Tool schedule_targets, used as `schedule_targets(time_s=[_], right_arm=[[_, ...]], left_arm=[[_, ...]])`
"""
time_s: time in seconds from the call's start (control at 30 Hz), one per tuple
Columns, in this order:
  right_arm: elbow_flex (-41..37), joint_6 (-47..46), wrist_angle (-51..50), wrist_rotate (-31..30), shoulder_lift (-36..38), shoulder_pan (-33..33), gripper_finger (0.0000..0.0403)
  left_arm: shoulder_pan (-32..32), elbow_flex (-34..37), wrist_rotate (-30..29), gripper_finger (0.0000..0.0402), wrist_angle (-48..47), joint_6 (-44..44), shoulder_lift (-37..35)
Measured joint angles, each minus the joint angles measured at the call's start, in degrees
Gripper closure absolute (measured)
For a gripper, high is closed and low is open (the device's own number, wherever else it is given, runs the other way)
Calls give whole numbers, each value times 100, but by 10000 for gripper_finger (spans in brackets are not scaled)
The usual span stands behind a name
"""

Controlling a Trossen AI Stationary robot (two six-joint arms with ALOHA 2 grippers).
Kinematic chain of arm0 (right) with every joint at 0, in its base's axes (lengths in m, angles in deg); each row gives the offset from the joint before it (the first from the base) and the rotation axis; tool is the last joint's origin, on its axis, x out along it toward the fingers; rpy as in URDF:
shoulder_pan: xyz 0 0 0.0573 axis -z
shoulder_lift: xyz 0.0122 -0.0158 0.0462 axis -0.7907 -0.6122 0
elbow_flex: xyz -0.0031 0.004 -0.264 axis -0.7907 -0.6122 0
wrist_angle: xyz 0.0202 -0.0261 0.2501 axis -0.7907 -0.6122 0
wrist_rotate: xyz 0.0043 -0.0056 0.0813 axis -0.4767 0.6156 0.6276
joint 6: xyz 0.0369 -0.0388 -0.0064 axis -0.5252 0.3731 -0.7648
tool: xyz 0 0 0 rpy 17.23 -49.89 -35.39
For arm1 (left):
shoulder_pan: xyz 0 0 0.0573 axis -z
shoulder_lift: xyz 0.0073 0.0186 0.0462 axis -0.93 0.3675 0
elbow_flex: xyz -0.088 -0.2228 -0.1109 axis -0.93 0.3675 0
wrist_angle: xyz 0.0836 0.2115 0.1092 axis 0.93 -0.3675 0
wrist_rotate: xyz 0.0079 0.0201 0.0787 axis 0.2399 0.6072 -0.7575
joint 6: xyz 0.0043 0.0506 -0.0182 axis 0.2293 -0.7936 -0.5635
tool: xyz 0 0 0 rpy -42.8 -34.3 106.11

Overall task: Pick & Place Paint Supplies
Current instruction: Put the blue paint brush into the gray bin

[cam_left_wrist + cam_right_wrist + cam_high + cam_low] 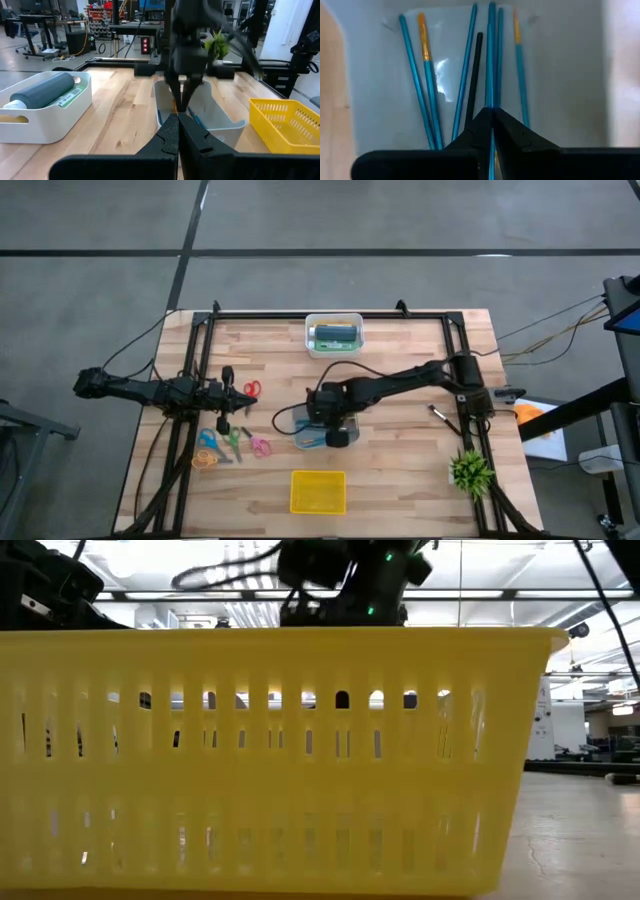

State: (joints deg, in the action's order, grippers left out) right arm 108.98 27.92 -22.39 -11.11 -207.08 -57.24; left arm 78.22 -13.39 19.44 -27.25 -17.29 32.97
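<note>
My right gripper (336,430) reaches down into a pale grey bin (298,424) at the table's middle and is shut on a blue-handled brush (491,60). Several more blue brushes (427,95) and one black one (474,75) lie on the bin's floor. A white bin (334,335) at the far edge holds a dark tube (45,90) and a green one. One brush (437,415) lies on the table at the right. My left gripper (178,122) is shut, holds nothing and is parked at the table's left. My right gripper pinches the blue brush's handle (491,102) between its two fingertips. The fingers slant steeply down from above and lie along the brush, which sticks out ahead of them into the bin. Whether its far end rests on the bin floor, I cannot tell.
A yellow slotted basket (318,491) stands at the near edge and fills the low view (280,760). Several scissors (232,442) lie near the left arm, with a red pair (250,388) beside it. A green spiky plant (470,471) stands at the near right.
</note>
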Motion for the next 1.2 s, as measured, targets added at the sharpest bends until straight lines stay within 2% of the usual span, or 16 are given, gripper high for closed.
schedule_targets(time_s=[0.27, 1.2], right_arm=[[413, 288, -13, 351, -570, 86, 390], [433, 234, 105, 477, -552, 131, 390]], left_arm=[[2, 0, 1, 401, -1, 0, -4], [0, 0, 1, 401, 1, 0, -4]])
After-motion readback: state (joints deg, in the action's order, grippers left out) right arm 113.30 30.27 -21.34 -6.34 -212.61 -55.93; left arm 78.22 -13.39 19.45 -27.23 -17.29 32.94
